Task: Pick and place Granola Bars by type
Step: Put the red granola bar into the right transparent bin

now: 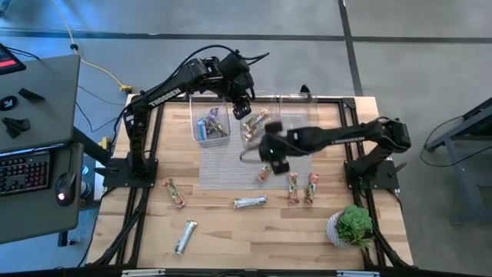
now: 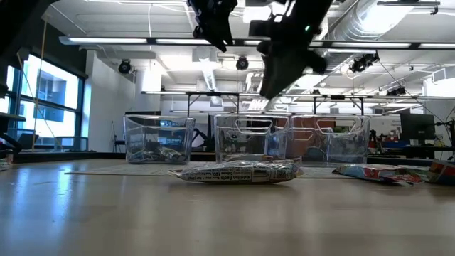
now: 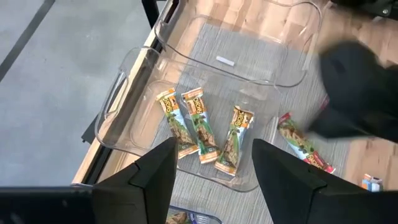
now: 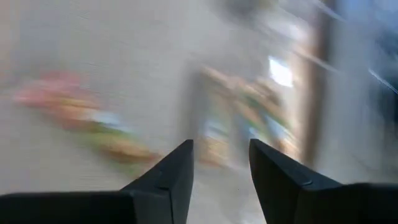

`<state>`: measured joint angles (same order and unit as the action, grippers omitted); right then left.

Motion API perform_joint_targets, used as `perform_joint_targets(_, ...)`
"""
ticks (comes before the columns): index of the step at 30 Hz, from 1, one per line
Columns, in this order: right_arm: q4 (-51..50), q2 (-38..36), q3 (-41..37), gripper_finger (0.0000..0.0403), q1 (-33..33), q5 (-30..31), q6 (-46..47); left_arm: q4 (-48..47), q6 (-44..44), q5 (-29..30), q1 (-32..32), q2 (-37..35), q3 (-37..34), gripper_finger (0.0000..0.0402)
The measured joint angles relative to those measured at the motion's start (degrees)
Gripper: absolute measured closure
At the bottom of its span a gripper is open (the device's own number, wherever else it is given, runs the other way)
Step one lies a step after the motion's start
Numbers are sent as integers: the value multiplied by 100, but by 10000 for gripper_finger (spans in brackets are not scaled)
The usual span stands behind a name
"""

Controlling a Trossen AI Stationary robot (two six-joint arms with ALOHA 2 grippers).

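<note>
Blurred wrappers fill our right gripper (image 4: 221,163) view, fingers parted, empty; our left gripper (image 3: 213,163) hangs open over a clear bin (image 3: 134,81) holding three granola bars (image 3: 201,124).

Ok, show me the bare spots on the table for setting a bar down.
Free: the wood between the silver-white bar and the potted plant, along the near edge. Also the mat strip below the bins. Crowded: around the right gripper, where red-orange-green bars cluster; the middle bin holds three bars.
</note>
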<state>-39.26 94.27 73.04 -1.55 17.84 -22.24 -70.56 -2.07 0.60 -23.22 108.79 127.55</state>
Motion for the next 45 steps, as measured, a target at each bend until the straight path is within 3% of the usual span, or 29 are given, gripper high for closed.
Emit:
perform_joint_targets(3, 74, -40, -152, 265, 244, -1153, -182, 6, 20, 0, 0, 0, 0, 199)
perform_joint_targets(5, 258, -32, -337, 265, 341, -1537, -326, 4, 46, -6, 0, 0, 0, 199)
perform_joint_targets(17, 2806, -8, -1931, 265, -21, -2110, -843, 11, 85, -271, 0, 0, 0, 199)
perform_joint_targets(23, 3495, -8, -2441, 266, -268, -2576, -727, 20, 85, -269, 0, 0, 0, 199)
perform_joint_targets(36, 4420, -10, -3041, 265, -344, -2461, -760, 57, 91, -262, 0, 0, 0, 199)
perform_joint_targets(42, 4889, -27, -3041, 265, -342, -1729, -738, 54, 98, -260, 0, 0, 0, 199)
perform_joint_targets(45, 4952, -30, -3042, 265, -326, -1684, -738, 48, 98, -260, 0, 0, 0, 199)
